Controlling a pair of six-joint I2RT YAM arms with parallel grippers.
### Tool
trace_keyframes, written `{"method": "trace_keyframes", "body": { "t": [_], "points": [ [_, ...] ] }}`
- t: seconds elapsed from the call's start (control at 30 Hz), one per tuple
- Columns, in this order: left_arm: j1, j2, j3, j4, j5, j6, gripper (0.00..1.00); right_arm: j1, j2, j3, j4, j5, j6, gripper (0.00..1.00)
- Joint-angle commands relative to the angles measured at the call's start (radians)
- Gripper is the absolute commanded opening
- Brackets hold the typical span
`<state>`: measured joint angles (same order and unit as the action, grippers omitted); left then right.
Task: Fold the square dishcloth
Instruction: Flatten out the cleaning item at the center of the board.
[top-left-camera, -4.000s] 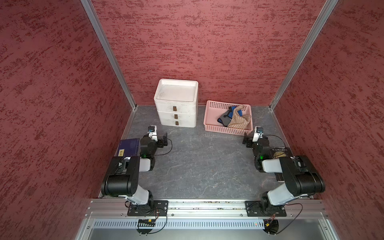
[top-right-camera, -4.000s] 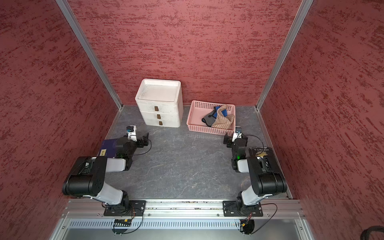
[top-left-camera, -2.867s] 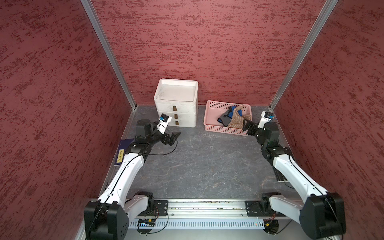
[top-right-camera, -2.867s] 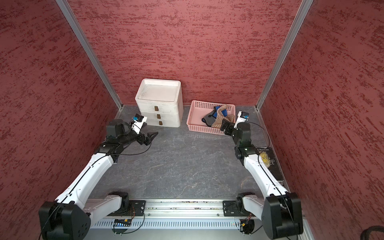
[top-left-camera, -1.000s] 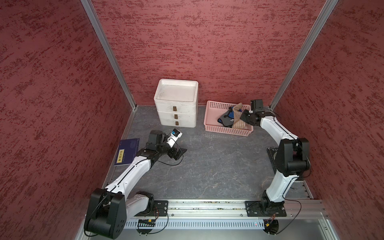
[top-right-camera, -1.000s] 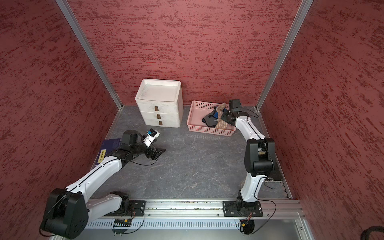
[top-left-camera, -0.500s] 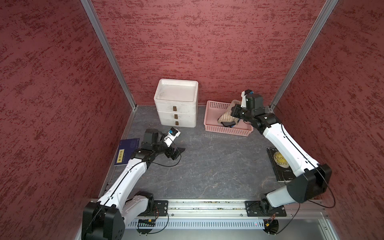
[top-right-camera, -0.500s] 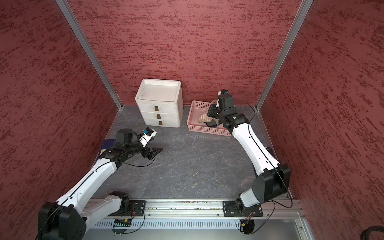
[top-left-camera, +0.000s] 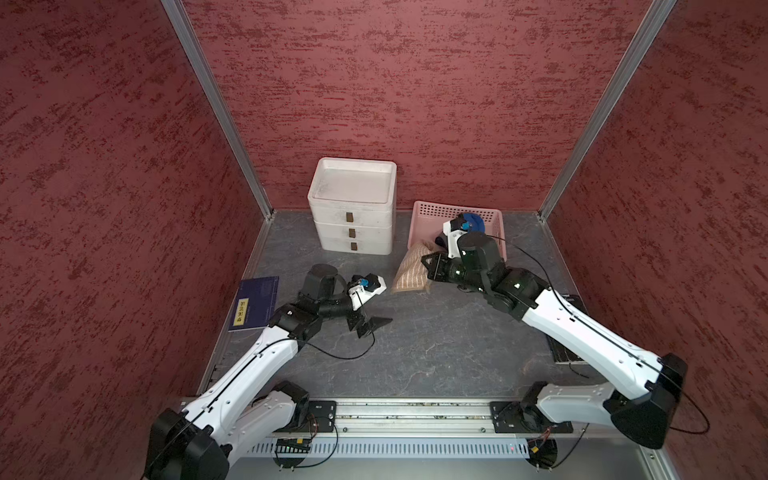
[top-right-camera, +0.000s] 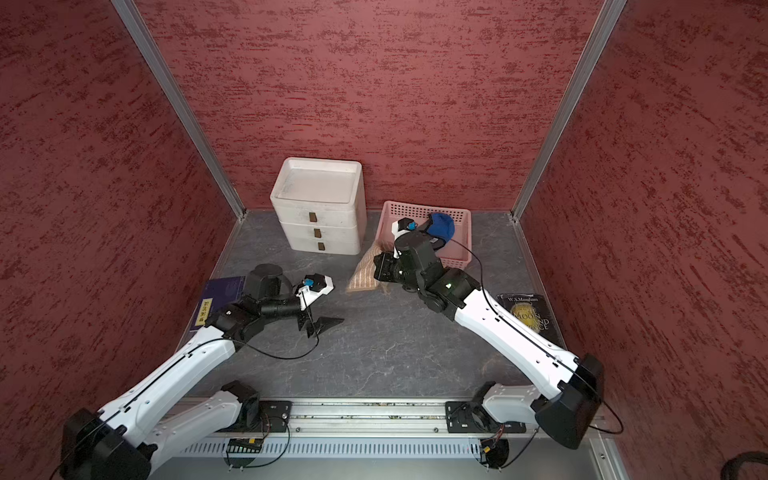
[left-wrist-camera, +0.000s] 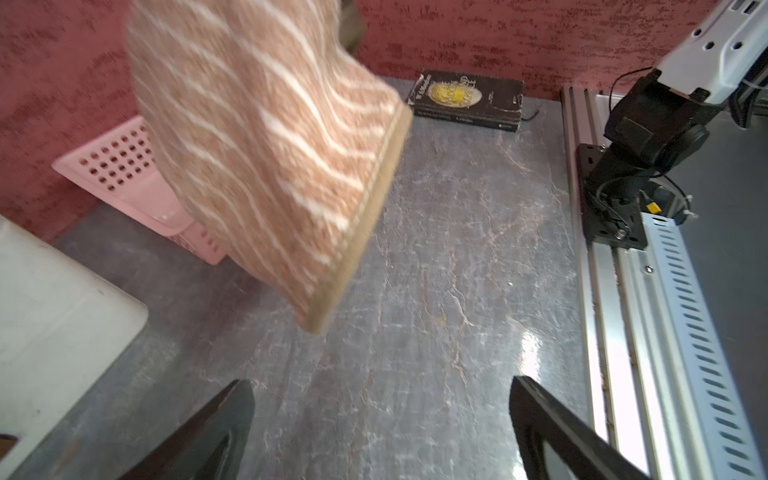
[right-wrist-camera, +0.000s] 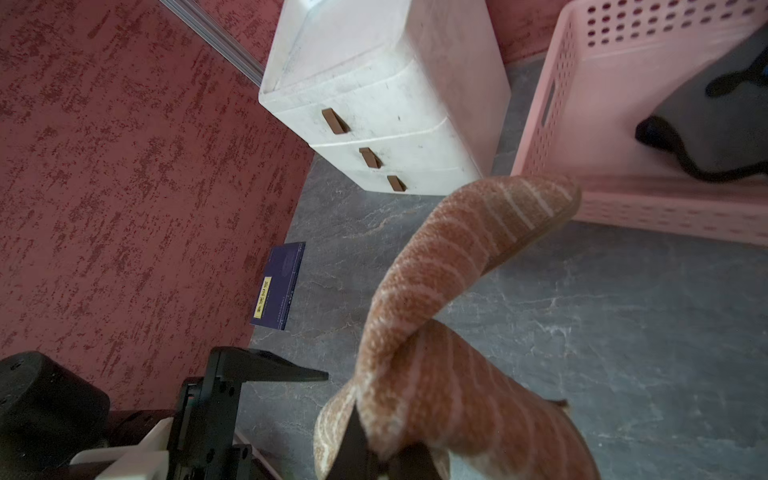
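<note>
1. A slotted metal rail runs along the tabletop's front edge. Beyond it the grey, marble-veined surface lies bare across the middle, the widest free room.
2. The left gripper hovers well above the table, left of centre, its black wedge-shaped jaws spread wide and holding nothing.
3. A flat blue book lies by the left edge and a glossy black book by the right edge.
4. The right gripper is clenched on the square dishcloth, a thick tan terry weave with wavy pale stripes and a stitched hem. It droops in front of the basket and seems to hang clear of the surface.
5. Along the far edge stand a perforated pink plastic basket holding a blue cloth, and a scuffed white three-drawer unit.
</note>
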<state>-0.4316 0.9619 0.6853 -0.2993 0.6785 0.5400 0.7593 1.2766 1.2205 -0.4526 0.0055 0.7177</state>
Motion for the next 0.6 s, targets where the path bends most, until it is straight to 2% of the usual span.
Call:
{"method": "trace_keyframes", "body": {
  "t": [0.0,0.07,0.17,0.3,0.4,0.5,0.57],
  "points": [
    [-0.003,-0.039,-0.077,0.206,-0.005,0.026,0.96,0.034,-0.045,-0.047,0.077,0.014,0.099,0.00],
    [-0.007,-0.044,-0.114,0.251,0.006,0.049,0.93,0.065,-0.057,-0.077,0.097,0.010,0.126,0.00],
    [-0.032,-0.026,-0.120,0.230,0.031,0.090,0.87,0.116,-0.060,-0.094,0.116,0.031,0.146,0.00],
    [-0.060,0.015,-0.110,0.209,0.022,0.104,0.83,0.170,-0.052,-0.104,0.145,0.057,0.176,0.00],
    [-0.063,0.025,-0.115,0.249,-0.004,0.097,0.74,0.208,-0.050,-0.100,0.154,0.087,0.181,0.00],
    [-0.059,0.000,-0.140,0.319,-0.104,0.116,0.52,0.225,-0.048,-0.099,0.136,0.103,0.185,0.00],
    [-0.056,-0.052,-0.159,0.322,-0.172,0.171,0.20,0.225,-0.052,-0.101,0.103,0.131,0.177,0.00]
  ]
}}
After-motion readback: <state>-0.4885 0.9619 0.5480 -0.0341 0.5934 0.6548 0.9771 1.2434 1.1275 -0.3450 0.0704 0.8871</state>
